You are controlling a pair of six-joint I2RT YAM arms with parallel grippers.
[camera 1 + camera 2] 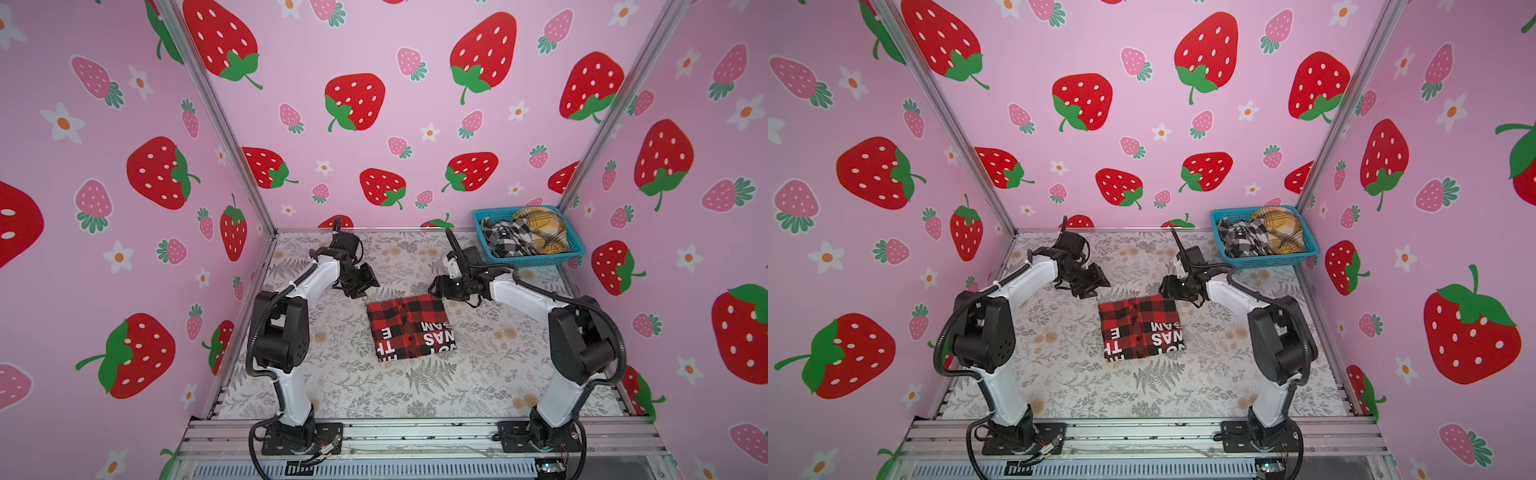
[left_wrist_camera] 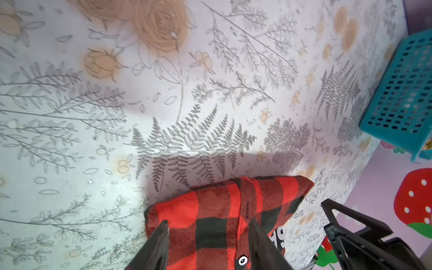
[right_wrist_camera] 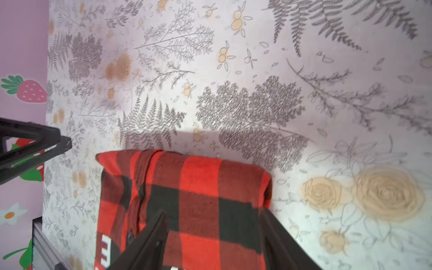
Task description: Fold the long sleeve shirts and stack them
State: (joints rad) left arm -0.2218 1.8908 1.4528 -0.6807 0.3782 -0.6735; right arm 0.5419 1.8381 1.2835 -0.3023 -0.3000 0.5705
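Red-and-black check shirt (image 1: pixel 409 328) | folded square | white letters (image 1: pixel 437 335) on black

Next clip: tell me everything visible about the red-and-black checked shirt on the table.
The red-and-black shirt is soft flannel in buffalo check, folded into a compact, slightly skewed rectangle lying flat on the leaf-printed table near its middle. Its button placket faces up, with a snap showing; white block letters on black bands run across its near half. The left end effector and right end effector hang open by its far corners, not gripping it.
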